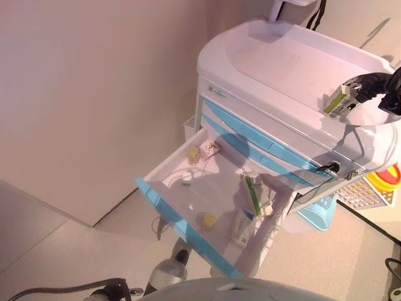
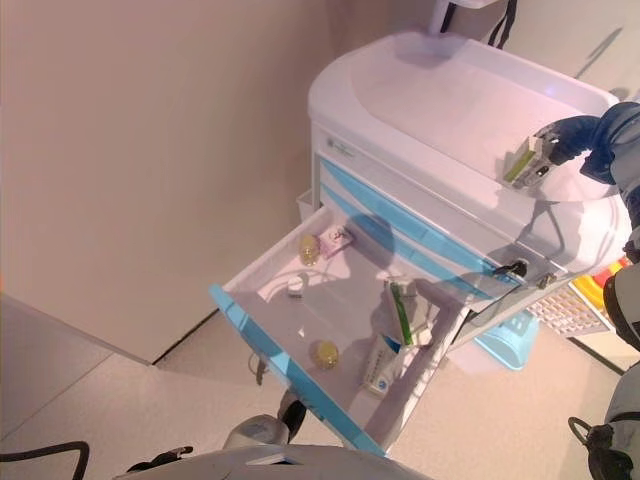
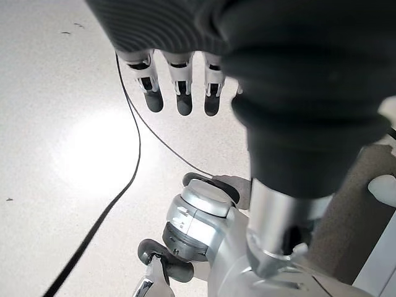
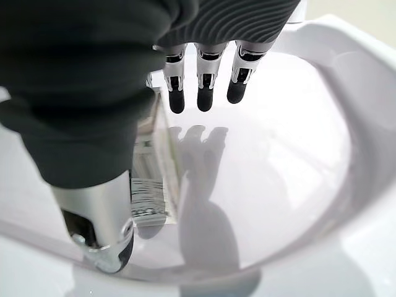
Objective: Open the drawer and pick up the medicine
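White and pale blue, the medical cart (image 1: 294, 69) stood by the wall with a lower drawer (image 1: 207, 200) pulled fully out in the left eye view. Inside lay a green-and-white medicine box (image 1: 252, 193), a second white box (image 1: 242, 227) nearer the front, two small yellowish round items (image 1: 193, 155) and a little pink-marked packet (image 1: 210, 148). Over the cart's recessed top, the right hand (image 1: 369, 88) was open beside another green-and-white medicine box (image 1: 336, 100).

From the right eye view the same box (image 2: 527, 160) showed at the right hand (image 2: 570, 135), above the cart's top near its right edge. A blue basket (image 2: 508, 340) and a white wire basket (image 2: 565, 308) hung at the cart's right side.

Through the left wrist view, the left hand (image 3: 179, 93) hung over the pale floor (image 3: 68, 136), fingers straight and holding nothing.

Seen in the right wrist view, the right hand's fingers (image 4: 204, 93) reached over the cart's white top (image 4: 291, 154), while the box (image 4: 151, 179) sat against the thumb (image 4: 102, 229).
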Controlling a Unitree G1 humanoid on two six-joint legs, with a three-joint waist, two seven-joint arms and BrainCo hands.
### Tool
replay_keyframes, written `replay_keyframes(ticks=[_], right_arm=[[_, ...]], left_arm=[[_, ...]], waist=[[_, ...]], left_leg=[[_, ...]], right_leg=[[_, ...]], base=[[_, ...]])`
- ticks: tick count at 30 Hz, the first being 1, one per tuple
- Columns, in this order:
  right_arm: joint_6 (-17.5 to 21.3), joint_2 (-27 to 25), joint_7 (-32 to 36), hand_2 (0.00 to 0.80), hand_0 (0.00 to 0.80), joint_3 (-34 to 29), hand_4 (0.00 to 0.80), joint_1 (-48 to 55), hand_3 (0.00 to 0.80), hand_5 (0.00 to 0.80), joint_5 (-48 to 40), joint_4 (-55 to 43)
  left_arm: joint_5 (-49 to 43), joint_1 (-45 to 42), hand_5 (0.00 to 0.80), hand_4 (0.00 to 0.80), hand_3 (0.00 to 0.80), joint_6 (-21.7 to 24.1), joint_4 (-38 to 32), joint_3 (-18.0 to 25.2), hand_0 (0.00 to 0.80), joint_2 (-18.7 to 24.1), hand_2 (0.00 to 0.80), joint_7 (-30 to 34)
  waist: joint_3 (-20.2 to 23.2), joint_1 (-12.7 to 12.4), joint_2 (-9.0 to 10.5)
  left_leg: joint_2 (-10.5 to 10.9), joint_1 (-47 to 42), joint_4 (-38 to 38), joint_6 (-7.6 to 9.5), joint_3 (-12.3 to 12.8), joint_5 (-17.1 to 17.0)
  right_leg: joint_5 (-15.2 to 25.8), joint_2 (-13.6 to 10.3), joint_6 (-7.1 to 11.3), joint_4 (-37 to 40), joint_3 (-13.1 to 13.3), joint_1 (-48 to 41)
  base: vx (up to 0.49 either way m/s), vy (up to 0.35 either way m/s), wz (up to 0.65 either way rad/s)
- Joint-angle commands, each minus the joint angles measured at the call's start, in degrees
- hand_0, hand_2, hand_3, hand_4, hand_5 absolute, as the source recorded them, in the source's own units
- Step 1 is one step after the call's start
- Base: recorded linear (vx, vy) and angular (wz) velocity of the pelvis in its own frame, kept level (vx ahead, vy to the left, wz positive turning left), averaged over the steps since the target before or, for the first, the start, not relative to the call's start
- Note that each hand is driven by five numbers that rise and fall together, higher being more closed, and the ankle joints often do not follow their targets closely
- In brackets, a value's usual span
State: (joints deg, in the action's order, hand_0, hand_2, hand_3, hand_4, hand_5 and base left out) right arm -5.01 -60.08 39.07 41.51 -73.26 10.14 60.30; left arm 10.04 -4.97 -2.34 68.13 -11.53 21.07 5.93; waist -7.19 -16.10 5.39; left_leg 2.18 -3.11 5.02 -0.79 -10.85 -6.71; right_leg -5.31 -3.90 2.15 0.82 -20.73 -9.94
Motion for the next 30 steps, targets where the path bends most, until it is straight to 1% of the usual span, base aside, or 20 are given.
replay_keyframes(ticks=[1, 10, 15, 17, 19, 20, 21, 22, 25, 26, 27, 28, 30], right_arm=[[-0.28, -3.03, -2.89, 0.0, 0.0, 6.99, 0.0, -8.65, 0.0, 0.0, -2.51, -2.78], [-1.63, -7.29, -5.52, 0.0, 0.0, 8.58, 0.0, -12.32, 0.0, 0.0, -9.23, -5.79], [-3.41, -10.66, -6.97, 0.0, 0.0, 8.6, 0.0, -13.37, 0.0, 0.0, -9.51, -7.64], [-3.78, -12.2, -8.66, 0.0, 0.0, 8.72, 0.0, -13.96, 0.0, 0.0, -10.4, -7.45], [-4.41, -13.28, -12.02, 0.0, 0.0, 7.85, 0.0, -13.78, 0.0, 0.0, -13.97, -7.54], [-5.68, -13.64, -14.98, 0.0, 0.0, 6.44, 0.0, -13.46, 0.0, 0.0, -18.2, -7.84], [-6.11, -13.69, -17.51, 0.0, 0.0, 4.6, 0.0, -12.88, 0.0, 0.0, -21.2, -8.32], [-5.4, -13.74, -20.18, 0.0, 0.0, 3.03, 0.0, -12.13, 0.0, 0.0, -23.23, -8.73], [-3.91, -13.53, -30.1, 0.0, 0.0, -5.1, 0.0, -7.19, 0.0, 0.0, -30.3, -11.17], [-2.95, -13.11, -34.74, 0.0, 0.0, -8.49, 0.0, -4.57, 0.0, 0.0, -32.77, -12.58], [-2.4, -12.4, -37.89, 0.0, 0.0, -12.14, 0.0, -1.25, 0.0, 0.0, -34.03, -14.06], [-2.18, -11.57, -40.78, 0.0, 0.0, -15.73, 0.0, 2.13, 0.0, 0.0, -35.84, -15.4], [-0.85, -8.62, -45.55, 0.0, 0.0, -24.83, 0.0, 11.44, 0.0, 0.0, -38.82, -18.26]], left_arm=[[-0.4, -0.3, 0.0, 0.0, 0.0, -0.3, -0.14, -1.75, 0.0, 2.93, 0.0, -0.2], [-0.31, 1.58, 0.0, 0.0, 0.0, -1.01, -0.38, -2.05, 0.0, 2.82, 0.0, -0.09], [-0.63, 1.94, 0.0, 0.0, 0.0, -1.55, -0.44, -1.92, 0.0, 2.59, 0.0, -0.2], [-0.97, 1.94, 0.0, 0.0, 0.0, -1.74, -0.22, -1.98, 0.0, 2.56, 0.0, 0.0], [-1.41, 1.87, 0.0, 0.0, 0.0, -1.99, 0.07, -2.19, 0.0, 2.42, 0.0, 0.05], [-1.97, 1.84, 0.0, 0.0, 0.0, -2.09, 0.36, -2.4, 0.0, 2.32, 0.0, 0.11], [-2.7, 1.82, 0.0, 0.0, 0.0, -2.22, 0.65, -2.6, 0.0, 2.27, 0.0, 0.48], [-3.16, 1.84, 0.0, 0.0, 0.0, -2.28, 0.84, -2.8, 0.0, 2.26, 0.0, 0.69], [-4.78, 1.95, 0.0, 0.0, 0.0, -1.98, 1.28, -4.02, 0.0, 1.91, 0.0, 1.12], [-5.48, 1.94, 0.0, 0.0, 0.0, -1.78, 1.23, -4.57, 0.0, 1.72, 0.0, 1.35], [-5.62, 1.98, 0.0, 0.0, 0.0, -1.69, 1.09, -5.1, 0.0, 1.44, 0.0, 1.31], [-5.87, 1.95, 0.0, 0.0, 0.0, -1.51, 0.96, -5.42, 0.0, 1.2, 0.0, 1.3], [-6.14, 2.04, 0.0, 0.0, 0.0, -1.02, 0.71, -6.09, 0.0, 0.59, 0.0, 1.18]], waist=[[2.31, 0.89, 2.05], [3.63, 4.48, 2.31], [4.26, 6.35, 2.48], [4.39, 7.04, 2.55], [4.57, 7.65, 2.53], [4.63, 8.04, 2.52], [4.63, 8.37, 2.49], [4.66, 8.62, 2.45], [4.58, 9.76, 1.88], [4.51, 10.11, 1.61], [4.43, 10.43, 1.31], [4.34, 10.69, 1.04], [4.09, 11.28, 0.39]], left_leg=[[1.52, -3.24, -0.46, 1.31, 4.97, 7.3], [0.62, -3.15, -0.42, 0.94, 9.24, 7.73], [0.23, -2.99, -0.64, 0.73, 11.51, 8.16], [0.0, -3.03, -0.73, 0.63, 12.46, 8.32], [-0.2, -3.1, -0.78, 0.58, 13.36, 8.49], [-0.29, -3.16, -0.91, 0.56, 13.82, 8.63], [-0.31, -3.15, -1.19, 0.57, 14.08, 8.86], [-0.32, -3.12, -1.44, 0.6, 14.26, 9.11], [-0.34, -3.11, -2.46, 0.78, 14.9, 10.16], [-0.35, -3.06, -2.82, 0.79, 15.13, 10.45], [-0.37, -2.98, -3.21, 0.78, 15.33, 10.77], [-0.4, -2.93, -3.46, 0.75, 15.48, 10.99], [-0.45, -2.92, -3.65, 0.75, 15.64, 11.36]], right_leg=[[5.03, -3.62, 3.82, -2.21, 7.76, 4.28], [6.07, -2.98, 3.77, -1.08, 10.23, 5.42], [6.63, -2.61, 3.6, -0.34, 11.15, 6.2], [6.89, -2.47, 3.52, 0.03, 11.3, 6.4], [7.11, -2.26, 3.45, 0.34, 11.6, 6.55], [7.19, -2.12, 3.41, 0.44, 11.88, 6.65], [7.17, -2.02, 3.36, 0.43, 12.22, 6.77], [7.12, -1.94, 3.32, 0.39, 12.5, 6.91], [6.85, -1.59, 3.18, 0.27, 13.6, 7.21], [6.8, -1.51, 3.16, 0.25, 13.91, 7.3], [6.74, -1.46, 3.14, 0.31, 14.22, 7.34], [6.68, -1.42, 3.11, 0.36, 14.45, 7.37], [6.69, -1.4, 3.13, 0.63, 14.86, 7.37]], base=[[-0.072, -0.027, -0.08], [-0.07, -0.032, -0.17], [-0.064, -0.031, -0.14], [-0.059, -0.036, -0.17], [-0.052, -0.042, -0.19], [-0.047, -0.051, -0.1], [-0.037, -0.049, -0.18], [-0.032, -0.046, -0.26], [-0.028, -0.041, -0.24], [-0.023, -0.034, -0.24], [-0.02, -0.033, -0.24], [-0.015, -0.034, -0.24], [-0.018, -0.037, -0.21]])
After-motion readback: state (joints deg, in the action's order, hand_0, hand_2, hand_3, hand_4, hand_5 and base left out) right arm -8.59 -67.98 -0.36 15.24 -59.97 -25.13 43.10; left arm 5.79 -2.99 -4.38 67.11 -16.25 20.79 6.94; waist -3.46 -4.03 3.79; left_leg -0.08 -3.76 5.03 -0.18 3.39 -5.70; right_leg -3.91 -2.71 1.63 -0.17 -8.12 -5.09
